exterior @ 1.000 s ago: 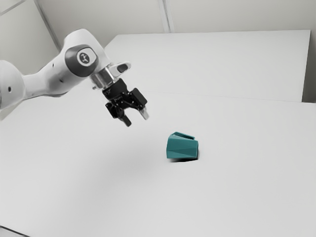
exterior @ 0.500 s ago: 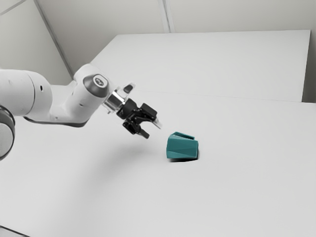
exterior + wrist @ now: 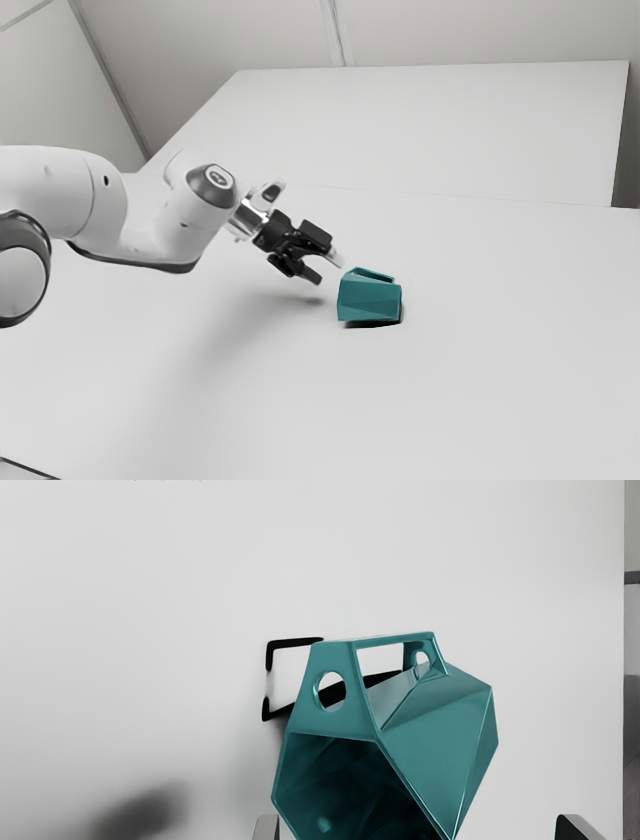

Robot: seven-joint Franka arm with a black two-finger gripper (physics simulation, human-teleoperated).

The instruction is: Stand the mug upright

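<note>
My gripper [image 3: 329, 272] is just beside the mug [image 3: 370, 300], fingers spread wide and nothing held between them; the mug lies on its side on the white table [image 3: 500, 390], its open mouth [image 3: 350, 785] facing the gripper and its base pointing away; its long axis runs outward from my hand, with the handle [image 3: 336, 655] along the upper side in the exterior view.

The exterior view looks from farther off, at the arm's [image 3: 60, 190] side; the wrist view, near, faces the mug [image 3: 425, 745] both share.
</note>
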